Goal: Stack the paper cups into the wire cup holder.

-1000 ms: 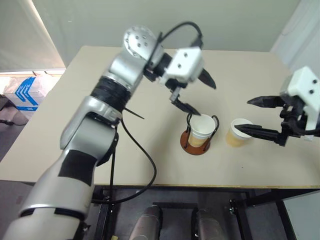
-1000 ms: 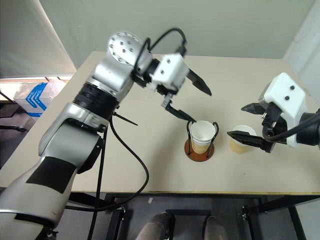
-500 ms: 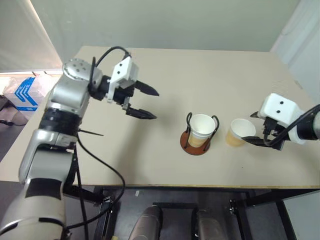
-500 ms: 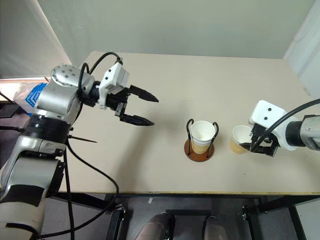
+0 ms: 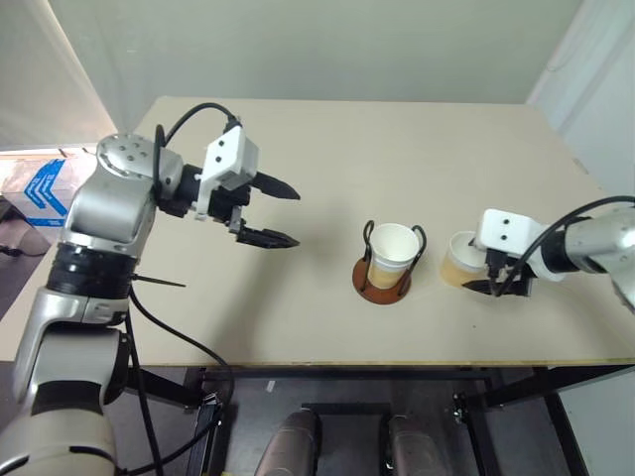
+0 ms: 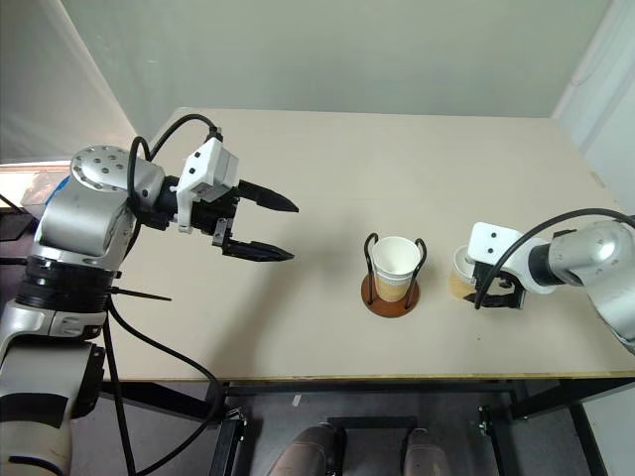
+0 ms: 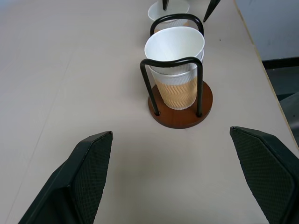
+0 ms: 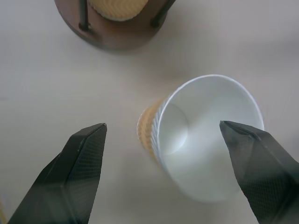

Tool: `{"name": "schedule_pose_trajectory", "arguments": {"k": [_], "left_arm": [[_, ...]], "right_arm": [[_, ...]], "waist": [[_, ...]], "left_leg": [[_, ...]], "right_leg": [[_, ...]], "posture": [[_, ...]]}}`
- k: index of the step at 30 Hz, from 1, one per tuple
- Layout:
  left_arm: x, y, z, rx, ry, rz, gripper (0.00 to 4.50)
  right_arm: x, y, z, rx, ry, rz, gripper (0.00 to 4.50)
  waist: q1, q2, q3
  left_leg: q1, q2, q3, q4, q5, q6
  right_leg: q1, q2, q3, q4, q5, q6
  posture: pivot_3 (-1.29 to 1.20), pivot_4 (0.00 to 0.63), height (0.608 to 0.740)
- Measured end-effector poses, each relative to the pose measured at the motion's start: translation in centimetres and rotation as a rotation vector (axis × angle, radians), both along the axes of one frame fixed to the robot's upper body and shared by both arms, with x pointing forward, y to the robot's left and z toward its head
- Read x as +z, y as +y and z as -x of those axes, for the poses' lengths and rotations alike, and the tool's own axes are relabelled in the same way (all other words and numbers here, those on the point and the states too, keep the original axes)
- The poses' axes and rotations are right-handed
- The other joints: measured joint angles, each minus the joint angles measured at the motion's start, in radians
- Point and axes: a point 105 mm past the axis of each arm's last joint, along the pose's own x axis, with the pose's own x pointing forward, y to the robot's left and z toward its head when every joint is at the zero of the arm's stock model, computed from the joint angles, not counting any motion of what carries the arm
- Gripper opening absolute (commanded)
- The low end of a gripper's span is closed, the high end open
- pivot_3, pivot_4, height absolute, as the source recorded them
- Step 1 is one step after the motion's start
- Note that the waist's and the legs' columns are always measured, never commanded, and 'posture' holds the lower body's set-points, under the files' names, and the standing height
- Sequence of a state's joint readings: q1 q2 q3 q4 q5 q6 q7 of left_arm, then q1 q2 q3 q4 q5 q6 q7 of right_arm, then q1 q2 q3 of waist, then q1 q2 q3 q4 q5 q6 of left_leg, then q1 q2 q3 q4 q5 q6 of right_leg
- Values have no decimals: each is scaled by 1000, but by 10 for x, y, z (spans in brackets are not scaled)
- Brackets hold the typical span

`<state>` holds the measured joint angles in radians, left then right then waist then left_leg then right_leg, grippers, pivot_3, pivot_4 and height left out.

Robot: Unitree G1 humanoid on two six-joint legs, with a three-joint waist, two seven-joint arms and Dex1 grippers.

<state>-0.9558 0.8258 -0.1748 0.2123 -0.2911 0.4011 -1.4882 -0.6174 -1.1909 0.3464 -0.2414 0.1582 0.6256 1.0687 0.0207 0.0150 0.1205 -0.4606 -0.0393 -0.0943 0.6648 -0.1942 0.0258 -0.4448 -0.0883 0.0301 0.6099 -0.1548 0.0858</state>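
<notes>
While the counter (image 5: 327,139) is carrying the holder (image 5: 383,279) with cups (image 5: 392,254) already nested inside, one loose cup (image 5: 459,260) is standing just beside it, waiting. My right jaws (image 8: 170,175) are hanging spread around that cup; my left jaws (image 5: 280,214) are hovering spread, well apart.

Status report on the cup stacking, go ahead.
Left gripper open, off to the side. Right gripper open around the loose paper cup, not closed. Stacked cups in the wire cup holder. Nothing in the way.

Cups (image 5: 391,254) nested upright in wire holder (image 5: 383,282); loose cup (image 5: 461,261) beside.
</notes>
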Motion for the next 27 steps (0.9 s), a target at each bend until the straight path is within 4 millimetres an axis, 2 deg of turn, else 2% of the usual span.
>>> {"name": "schedule_pose_trajectory", "arguments": {"k": [1, 4, 8, 14, 18, 20, 23, 27], "left_arm": [[1, 1, 0, 7, -6, -2, 4392], [2, 2, 1, 14, -12, -8, 4415], [2, 1, 1, 17, -9, -10, 4415], [-2, 2, 4, 12, -6, -24, 4415], [-3, 4, 8, 1, -3, -37, 4415], [-2, 6, 10, -6, 0, -44, 4415], [-2, 10, 11, 3, 4, -53, 4415], [-4, 11, 13, -4, 16, -56, 4415]], "right_arm": [[-2, -2, -3, -1, -1, 16, 4111], [-9, -6, -11, -9, 4, 35, 3479], [-18, -5, -15, -3, 20, 41, 2095], [-21, -1, -13, 33, 44, 52, 28], [-17, 4, -4, 79, 76, 45, 28], [-6, 6, 5, 108, 88, 33, 28], [29, 10, 19, 152, 66, 4, 28], [77, 28, 30, 237, -15, -34, 28]], "waist": [[0, 0, 0], [0, 0, 0], [-1, 0, 0], [-1, 0, 0], [0, 0, 0], [1, 0, 0], [-1, 0, 0], [-6, 0, 0]], "left_leg": [[1, 0, 0, 0, 0, 0], [2, 0, 0, -1, 1, 0], [2, 0, 0, -2, 1, -1], [2, 0, 0, -3, 0, -3], [1, 0, -1, -3, 0, -3], [1, 0, -1, -4, -1, -4], [1, 0, -1, -5, -1, -5], [2, 0, -2, -7, 0, -6]], "right_leg": [[1, 0, 0, 0, 0, -1], [1, 0, 0, 0, 1, -3], [1, 0, 0, 0, 1, -4], [1, 0, 0, 0, -1, -6], [0, 0, -1, 0, -1, -7], [0, 0, -1, 0, -2, -7], [-1, 0, -1, 0, -4, -10], [-1, 1, -1, 0, -4, -11]], "posture": [[0, 150, 740], [0, 150, 740], [0, 150, 740], [0, 150, 740], [0, 150, 740], [0, 150, 740], [0, 150, 740], [0, 150, 740]]}}
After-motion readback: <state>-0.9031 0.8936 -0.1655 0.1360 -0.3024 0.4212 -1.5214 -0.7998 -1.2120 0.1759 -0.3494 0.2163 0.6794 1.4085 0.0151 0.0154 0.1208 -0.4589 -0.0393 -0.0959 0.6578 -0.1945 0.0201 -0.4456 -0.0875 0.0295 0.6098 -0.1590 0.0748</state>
